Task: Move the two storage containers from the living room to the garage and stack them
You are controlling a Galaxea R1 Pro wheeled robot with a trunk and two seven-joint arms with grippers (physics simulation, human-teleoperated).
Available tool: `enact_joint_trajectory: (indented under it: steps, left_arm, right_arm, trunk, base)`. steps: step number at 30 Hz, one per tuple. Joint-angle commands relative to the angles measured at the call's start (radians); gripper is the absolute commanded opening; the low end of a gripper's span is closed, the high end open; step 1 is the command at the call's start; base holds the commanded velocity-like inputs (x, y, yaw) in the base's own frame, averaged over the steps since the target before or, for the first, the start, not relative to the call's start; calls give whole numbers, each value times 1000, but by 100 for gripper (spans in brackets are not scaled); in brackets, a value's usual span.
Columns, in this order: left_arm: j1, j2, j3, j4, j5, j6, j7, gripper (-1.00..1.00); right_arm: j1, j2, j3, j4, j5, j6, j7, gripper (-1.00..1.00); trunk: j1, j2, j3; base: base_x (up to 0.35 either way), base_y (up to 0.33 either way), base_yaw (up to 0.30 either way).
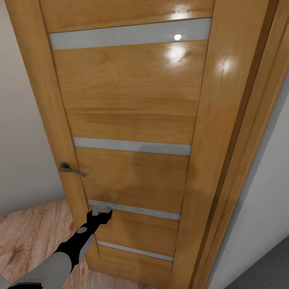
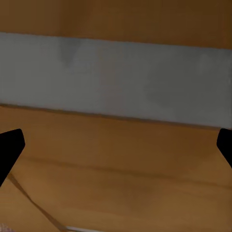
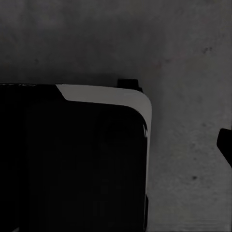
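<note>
The left tool (image 1: pixel 102 210), its jaws spread wide, presses against a glossy honey-wood door (image 1: pixel 132 104) banded with frosted grey strips (image 1: pixel 132 146); the right tool's state cannot be told.

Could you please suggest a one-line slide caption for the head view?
Left gripper reaching against an open wooden door, below its lever handle.

Glossy honey-wood door (image 1: pixel 132 120) with pale grey horizontal strips (image 1: pixel 130 34), metal lever handle (image 1: pixel 70 169), beside off-white wall (image 1: pixel 24 132).
</note>
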Motion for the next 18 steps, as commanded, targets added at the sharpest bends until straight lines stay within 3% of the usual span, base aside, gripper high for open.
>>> enact_joint_trajectory:
  steps: [1,18]
  left_arm:
    - [-1,0,-1,1,0,-3,-2,100]
    - [-1,1,0,1,0,-3,-2,100]
  right_arm:
    - [-1,0,0,19,0,-2,3,100]
    - [1,0,0,55,-1,-3,3,100]
  trunk:
    - [0,-1,-1]
    - [0,-1,-1]
  base:
    - [0,0,0]
    - [0,0,0]
